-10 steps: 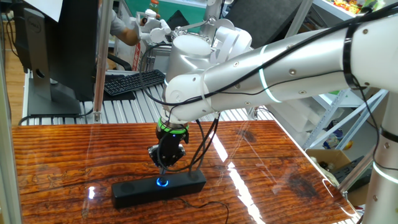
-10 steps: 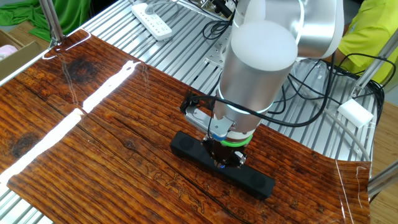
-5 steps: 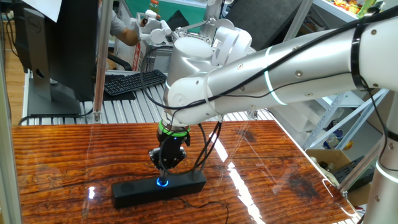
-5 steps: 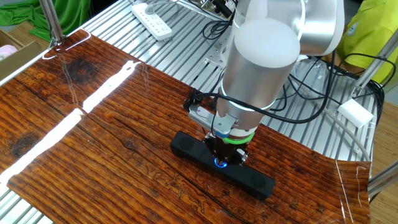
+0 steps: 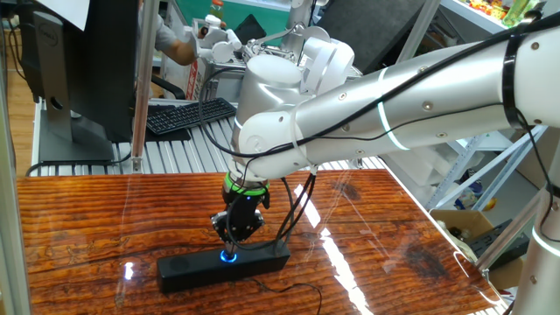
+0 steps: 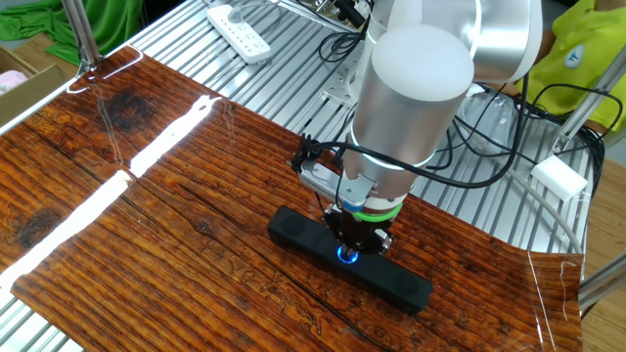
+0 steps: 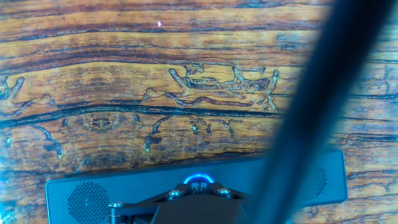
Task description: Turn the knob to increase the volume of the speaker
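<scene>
Hand view looks straight down on the wood-grain table [image 7: 124, 74], where the speaker [image 7: 93, 196] lies flat along the lower edge of the picture, its long axis running side to side with the right end sitting slightly higher than the left. Its perforated grille face is turned upward toward the camera, and the knob [image 7: 199, 181], ringed in blue light, sits at the middle of that face, partly covered by the gripper [image 7: 196, 202] hardware at the bottom. A dark blurred band crosses the right part of this picture diagonally.

From one fixed view the speaker [image 5: 223, 268] lies near the front edge of the table [image 5: 79, 219], long axis roughly left to right, its right end a little farther back. The knob [image 5: 228, 255] glows on the upward face, and the gripper [image 5: 229, 238] points straight down just over it, jaws drawn together; whether the tips touch the knob cannot be told. A black keyboard [image 5: 188, 115] rests on the slatted bench behind the table.

The other fixed view shows the speaker [image 6: 298, 233] running diagonally from upper left to lower right, close to the table's [image 6: 147, 225] far edge, with the knob [image 6: 345, 254] lit beneath the gripper [image 6: 354, 242]. A white power strip [image 6: 240, 32] lies well apart on the metal slats
</scene>
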{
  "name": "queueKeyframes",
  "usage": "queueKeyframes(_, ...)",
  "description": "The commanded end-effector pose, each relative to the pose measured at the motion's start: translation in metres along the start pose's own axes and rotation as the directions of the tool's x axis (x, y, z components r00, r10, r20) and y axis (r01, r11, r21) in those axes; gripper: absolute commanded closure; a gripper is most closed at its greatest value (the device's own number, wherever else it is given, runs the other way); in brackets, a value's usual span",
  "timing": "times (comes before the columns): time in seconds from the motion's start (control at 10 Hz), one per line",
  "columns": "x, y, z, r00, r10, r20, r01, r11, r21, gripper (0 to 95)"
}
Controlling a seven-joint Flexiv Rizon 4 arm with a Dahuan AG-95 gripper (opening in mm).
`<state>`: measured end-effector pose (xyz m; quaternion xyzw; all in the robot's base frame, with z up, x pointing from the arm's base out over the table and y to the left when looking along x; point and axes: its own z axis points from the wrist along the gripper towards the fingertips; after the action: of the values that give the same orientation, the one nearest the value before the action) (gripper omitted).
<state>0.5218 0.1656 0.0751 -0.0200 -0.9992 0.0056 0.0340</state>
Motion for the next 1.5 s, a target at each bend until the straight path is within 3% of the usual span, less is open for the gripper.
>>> queueKeyframes(0.1,0.000,0.000,0.001,1.000,0.005,-0.010,-0.005,1.000,0.000,95.0)
queueKeyframes(0.4,0.000,0.000,0.001,1.000,0.009,-0.011,-0.009,1.000,0.003,95.0)
queueKeyframes(0.5,0.000,0.000,0.001,1.000,0.010,-0.010,-0.010,1.000,0.005,76.0)
queueKeyframes(0.6,0.000,0.000,0.001,1.000,0.014,-0.010,-0.014,1.000,0.007,76.0)
queueKeyframes(0.7,0.000,0.000,0.001,1.000,0.015,-0.010,-0.015,1.000,0.008,57.0)
queueKeyframes(1.5,-0.001,0.001,0.011,1.000,0.014,-0.019,-0.014,1.000,0.001,57.0)
